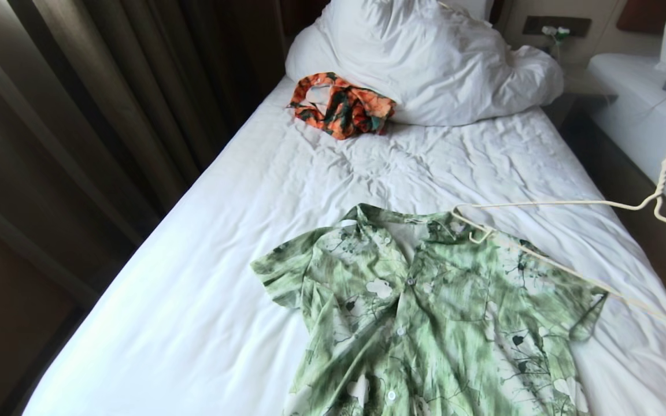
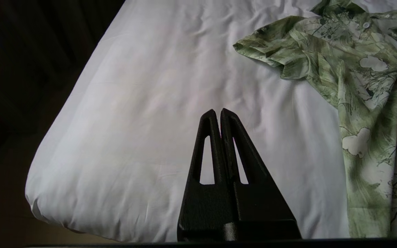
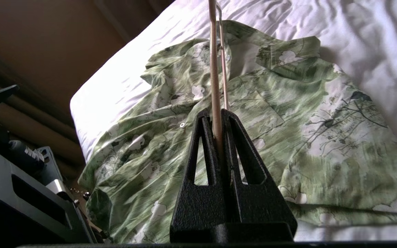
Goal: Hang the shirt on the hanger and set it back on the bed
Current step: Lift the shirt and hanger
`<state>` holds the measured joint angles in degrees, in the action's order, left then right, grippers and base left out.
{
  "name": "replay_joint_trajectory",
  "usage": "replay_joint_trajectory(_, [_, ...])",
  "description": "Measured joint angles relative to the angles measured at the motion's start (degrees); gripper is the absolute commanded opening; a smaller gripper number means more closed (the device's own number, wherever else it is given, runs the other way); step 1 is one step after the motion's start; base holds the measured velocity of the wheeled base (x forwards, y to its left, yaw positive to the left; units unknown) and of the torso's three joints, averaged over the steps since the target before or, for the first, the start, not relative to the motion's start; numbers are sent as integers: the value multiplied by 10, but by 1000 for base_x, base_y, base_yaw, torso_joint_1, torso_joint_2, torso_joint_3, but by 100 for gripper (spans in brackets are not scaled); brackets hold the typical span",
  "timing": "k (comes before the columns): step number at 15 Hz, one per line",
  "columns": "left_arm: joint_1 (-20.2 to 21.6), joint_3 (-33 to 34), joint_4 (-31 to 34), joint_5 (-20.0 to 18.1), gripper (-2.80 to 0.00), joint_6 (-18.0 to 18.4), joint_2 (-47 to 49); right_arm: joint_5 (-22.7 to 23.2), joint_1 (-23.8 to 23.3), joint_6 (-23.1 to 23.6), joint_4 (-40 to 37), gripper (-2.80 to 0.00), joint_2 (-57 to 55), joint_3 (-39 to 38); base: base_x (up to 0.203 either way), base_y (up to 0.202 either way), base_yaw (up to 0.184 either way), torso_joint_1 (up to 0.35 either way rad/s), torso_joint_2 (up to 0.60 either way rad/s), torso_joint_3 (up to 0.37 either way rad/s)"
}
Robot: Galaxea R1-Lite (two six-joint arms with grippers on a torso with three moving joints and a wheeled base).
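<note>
Head view has the shirt (image 1: 425,312) flat on the bed (image 1: 240,219), the hanger (image 1: 547,203) tip at its collar; it could snag there. Left wrist view shows the left end effector (image 2: 220,112) clenched, empty, idle beside it. Right wrist view alone shows the right end effector (image 3: 218,113) clamping the hanger wire, which might slip.

Soft daylight on the white bed (image 1: 206,277), dim curtains (image 1: 78,104) at left, slight motion blur.
</note>
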<state>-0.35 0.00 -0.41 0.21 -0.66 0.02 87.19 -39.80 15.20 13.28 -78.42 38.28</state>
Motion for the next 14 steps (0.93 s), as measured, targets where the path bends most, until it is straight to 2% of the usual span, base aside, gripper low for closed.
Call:
replay_joint_trajectory(2, [0,-15,2,-17,-280,19,1,0,-18,-8,0,-280,1,3,0,0,0,0,0,0])
replay_joint_trajectory(4, [0,-59,10,-59,-280,23,16,0,-26,-8,0,-280,0,4,0,0,0,0,0,0])
replay_joint_trajectory(7, [-1,-115,22,-130,-280,23,89,0,-28,-9,1,-280,-1,8,0,0,0,0,0,0])
replay_joint_trajectory(12, [-10,-203,22,-289,-280,19,313,0,-31,-10,0,-280,-12,28,0,0,0,0,0,0])
replay_joint_trajectory(14, [-44,-254,14,-337,-280,-3,417,0,-32,-10,0,-280,-20,32,0,0,0,0,0,0])
